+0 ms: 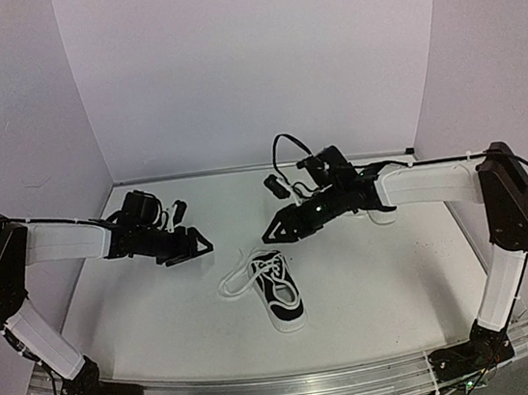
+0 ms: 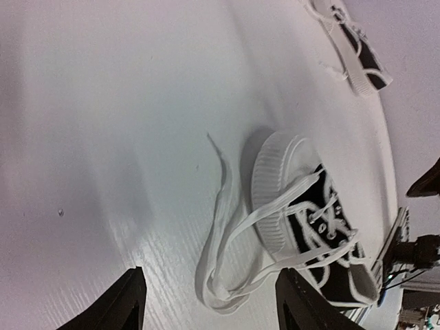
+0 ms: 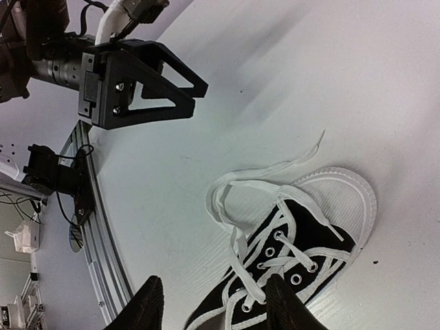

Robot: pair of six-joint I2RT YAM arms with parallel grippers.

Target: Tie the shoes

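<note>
One black sneaker (image 1: 281, 294) with a white sole and toe cap lies mid-table, toe toward the back. Its white laces (image 1: 239, 278) are untied and trail in a loose loop to its left. The other shoe (image 2: 357, 55) lies far back on the right, mostly hidden under the right arm in the top view. My left gripper (image 2: 214, 304) hovers open above the lace loop (image 2: 220, 275), holding nothing. Also open and empty, my right gripper (image 3: 216, 309) hangs over the sneaker's eyelets (image 3: 289, 261). In the top view both grippers (image 1: 193, 250) (image 1: 271, 235) sit just behind the sneaker, tips facing each other.
White walls close the table on the left, back and right. An aluminium rail (image 1: 270, 391) with both arm bases runs along the near edge. The left gripper's black fingers (image 3: 148, 75) show at the upper left of the right wrist view.
</note>
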